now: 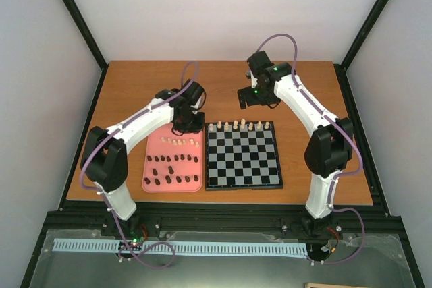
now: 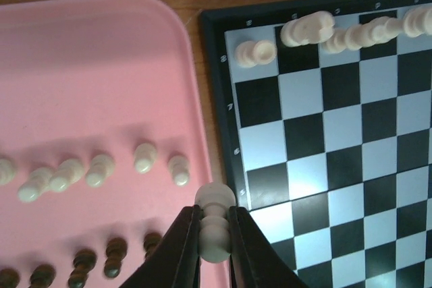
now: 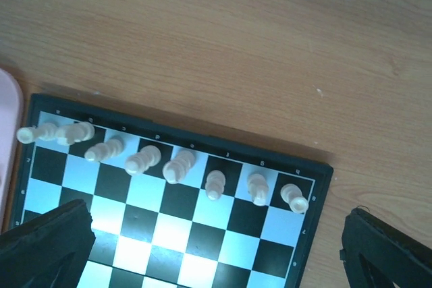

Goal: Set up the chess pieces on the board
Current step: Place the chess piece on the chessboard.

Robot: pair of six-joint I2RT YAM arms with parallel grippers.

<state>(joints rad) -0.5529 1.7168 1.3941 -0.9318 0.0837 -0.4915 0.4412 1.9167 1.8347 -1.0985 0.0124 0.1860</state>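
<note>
Cream chess piece (image 2: 216,197) pinched in left end effector (image 2: 214,220) at edge of pink tray (image 2: 101,65) beside board (image 2: 337,166); right end effector (image 3: 216,244) spread wide above row of cream pieces (image 3: 179,165).

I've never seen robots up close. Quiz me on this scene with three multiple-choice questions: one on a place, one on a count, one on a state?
1. Where do the dark pieces lie? A) on the board B) on the pink tray C) on the floor
2. How many cream pieces stand on the board? A) four B) eight C) sixteen
3. What is the left pincer doing? A) gripping a cream piece B) hanging open C) gripping a dark piece

Answers: 1 B, they lie in rows on the tray. 2 B, one full row fills the far edge. 3 A, a pale piece sits clamped in it.
</note>
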